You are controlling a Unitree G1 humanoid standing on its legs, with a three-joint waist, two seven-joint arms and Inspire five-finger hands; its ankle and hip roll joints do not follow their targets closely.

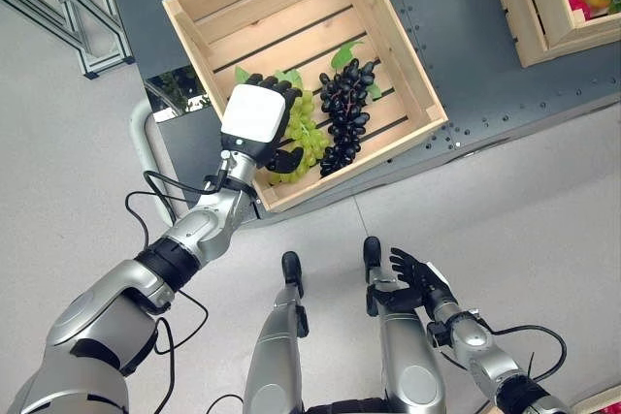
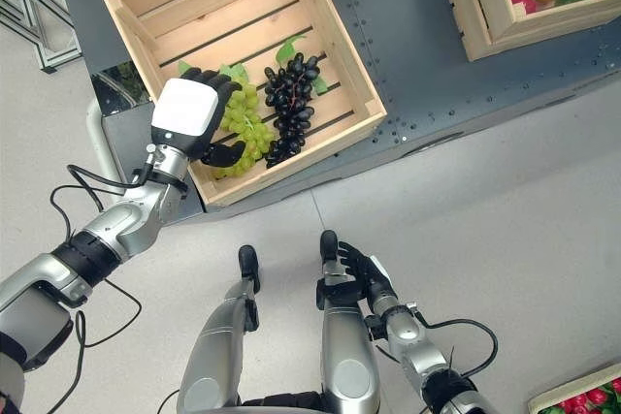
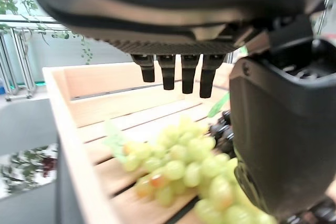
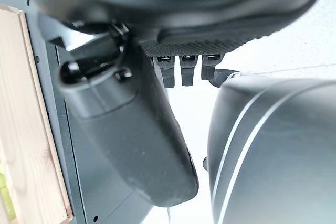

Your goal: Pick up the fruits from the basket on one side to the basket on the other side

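Left hand over the near corner of the wooden crate, fingers straight and apart above the green grapes, nothing gripped, black grapes just beside them inside the crate, right hand relaxed, low, well below the crate, second fruit crate far right of it, no legible writing.

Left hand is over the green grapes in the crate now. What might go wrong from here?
1. The left hand hangs open over the green grapes; the loose bunch may shed grapes or slip if gripped.
2. The black grapes lie right against them, so the fingers may catch or drag that bunch.
3. The bunch sits near the crate wall, leaving little room for the fingers.
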